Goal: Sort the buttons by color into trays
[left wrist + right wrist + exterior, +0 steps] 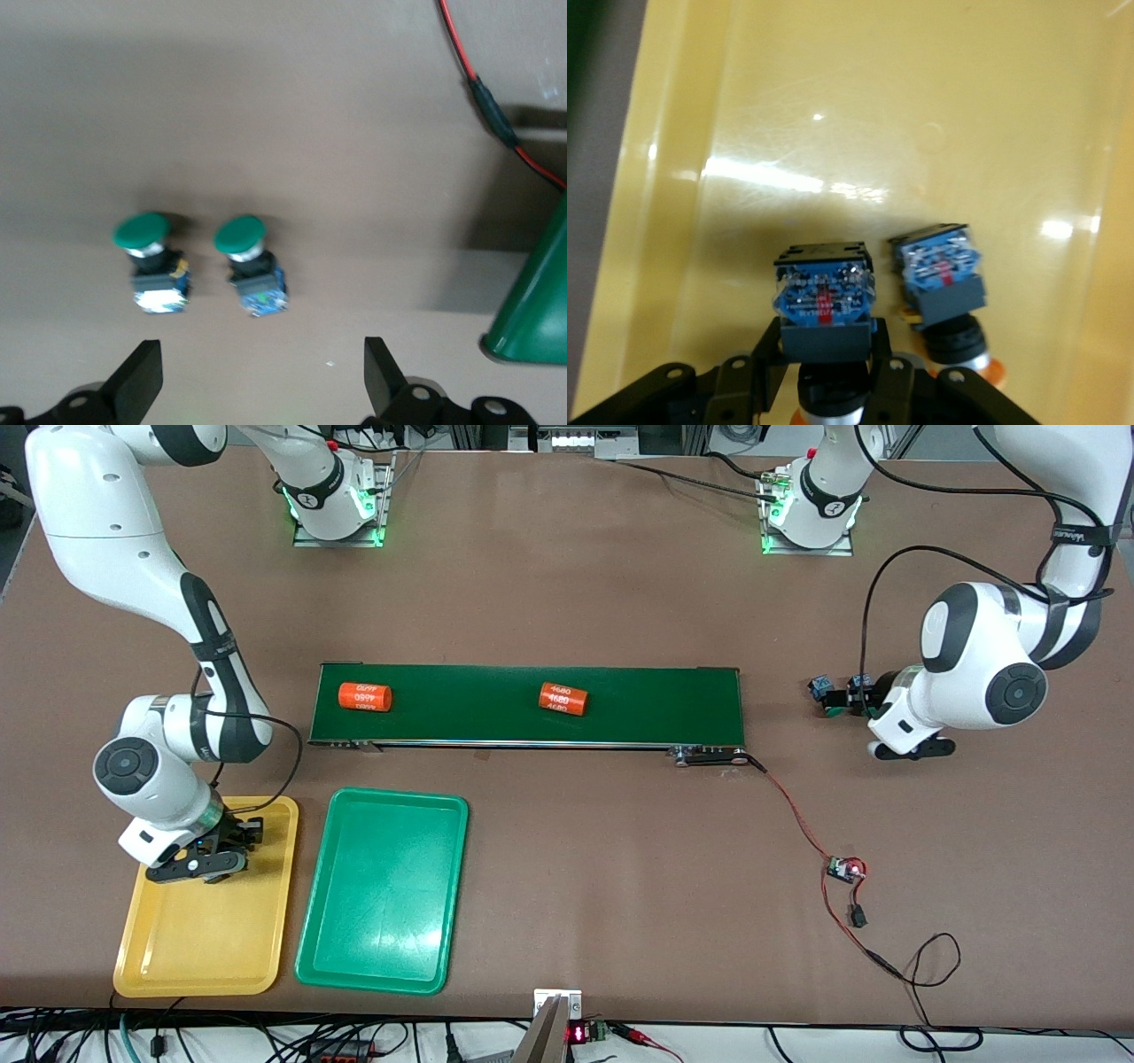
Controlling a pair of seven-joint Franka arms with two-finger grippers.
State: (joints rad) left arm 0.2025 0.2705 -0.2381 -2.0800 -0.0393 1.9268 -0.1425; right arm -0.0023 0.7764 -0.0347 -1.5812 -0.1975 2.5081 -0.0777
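A broad brown table point(567, 558) fills the scene, evenly lit with soft glare (no hard shadows). Cables point(221, 1036) trail along its near edge; metal framing point(620, 438) lines the top.

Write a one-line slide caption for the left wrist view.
Open left gripper over the brown table beside two green-capped push-button switches, with the dark-green conveyor belt's corner nearby.

Two orange cylinders lie on the dark-green conveyor belt point(527, 704). The cylinder toward the left arm's end point(563, 699) reads "4680" in white; the other cylinder's point(365, 696) print is too blurred to read. No other text is legible.
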